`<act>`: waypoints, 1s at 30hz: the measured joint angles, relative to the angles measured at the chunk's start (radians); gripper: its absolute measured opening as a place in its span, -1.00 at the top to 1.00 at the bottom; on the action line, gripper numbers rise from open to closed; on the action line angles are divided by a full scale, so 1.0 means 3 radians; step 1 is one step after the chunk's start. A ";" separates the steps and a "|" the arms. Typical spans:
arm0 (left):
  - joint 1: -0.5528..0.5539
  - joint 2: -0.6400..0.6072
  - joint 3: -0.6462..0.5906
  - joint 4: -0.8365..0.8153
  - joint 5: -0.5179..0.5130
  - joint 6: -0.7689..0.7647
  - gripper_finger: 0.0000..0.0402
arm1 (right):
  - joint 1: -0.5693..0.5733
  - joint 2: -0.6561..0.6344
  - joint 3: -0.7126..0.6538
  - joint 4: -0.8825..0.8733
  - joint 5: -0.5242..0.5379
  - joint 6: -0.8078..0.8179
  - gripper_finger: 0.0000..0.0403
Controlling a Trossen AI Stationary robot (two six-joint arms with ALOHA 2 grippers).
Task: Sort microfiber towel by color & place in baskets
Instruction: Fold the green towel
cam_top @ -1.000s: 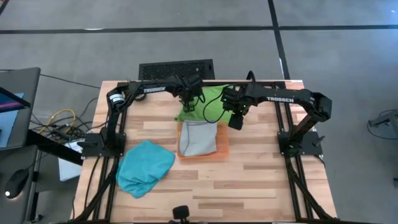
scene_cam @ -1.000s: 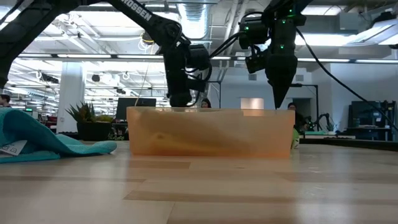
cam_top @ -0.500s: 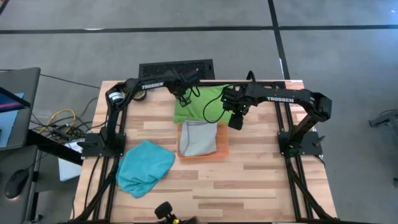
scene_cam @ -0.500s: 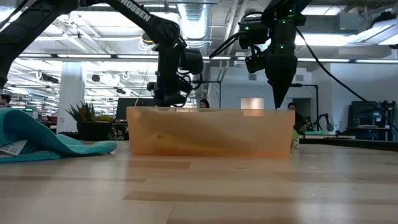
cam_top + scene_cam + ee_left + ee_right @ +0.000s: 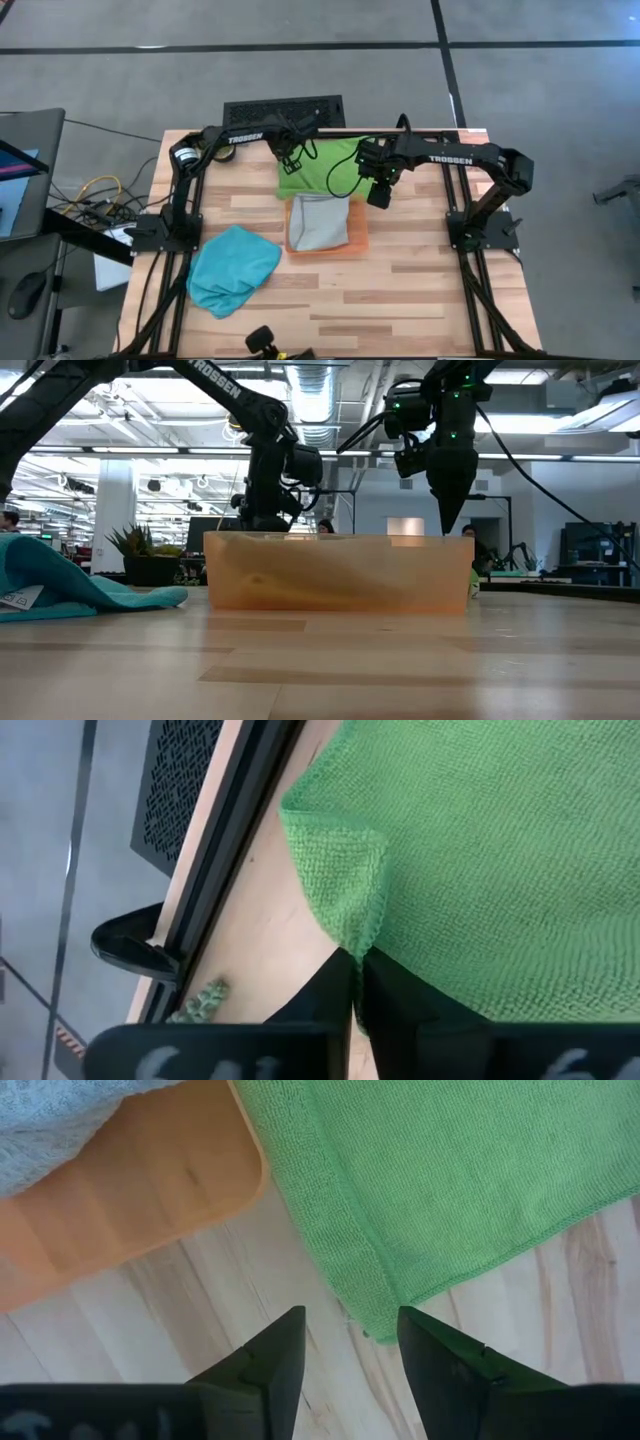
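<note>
A green towel (image 5: 322, 166) lies spread on the table behind the orange tray (image 5: 357, 238), which holds a grey towel (image 5: 318, 222). A teal towel (image 5: 233, 268) lies bunched at the near left. My left gripper (image 5: 290, 157) is shut on the green towel's left edge (image 5: 362, 952), beside a folded-over corner (image 5: 340, 885). My right gripper (image 5: 378, 195) is open above the green towel's near right corner (image 5: 380, 1325), and its fingers (image 5: 275, 1360) stand on either side of that corner without touching it. My left gripper pinches the green towel's edge (image 5: 366, 956) between its two fingers, just below the corner that is folded over on itself. The fingers slant down at it from the table's left. The rest of the towel lies flat on the table.
A black grille (image 5: 283, 110) lies off the table's far edge. A small plant (image 5: 135, 545) stands at the far left. The tray's far right corner (image 5: 240, 1170) is close to my right gripper. Bare wood (image 5: 420, 290) lies at the near right.
My left gripper has gone toward the table's left edge with the green towel's edge. The towel, bunched a second ago, has been drawn out and now lies spread flat behind the tray.
</note>
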 joint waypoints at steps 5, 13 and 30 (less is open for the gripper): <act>0.0031 0.0000 0.0000 -0.0009 0.0003 -0.0034 0.69 | 0.0000 0.0000 0.0000 0.0000 0.0000 0.0000 0.09; 0.0138 0.0000 0.0030 -0.0186 0.0052 -0.0006 0.32 | -0.0038 -0.0002 0.0000 -0.0017 -0.0006 0.0118 0.09; 0.0369 -0.0112 -0.0063 -0.1121 0.2524 0.0702 0.29 | -0.0623 -0.0091 -0.0168 -0.0078 -0.1505 -0.0114 0.09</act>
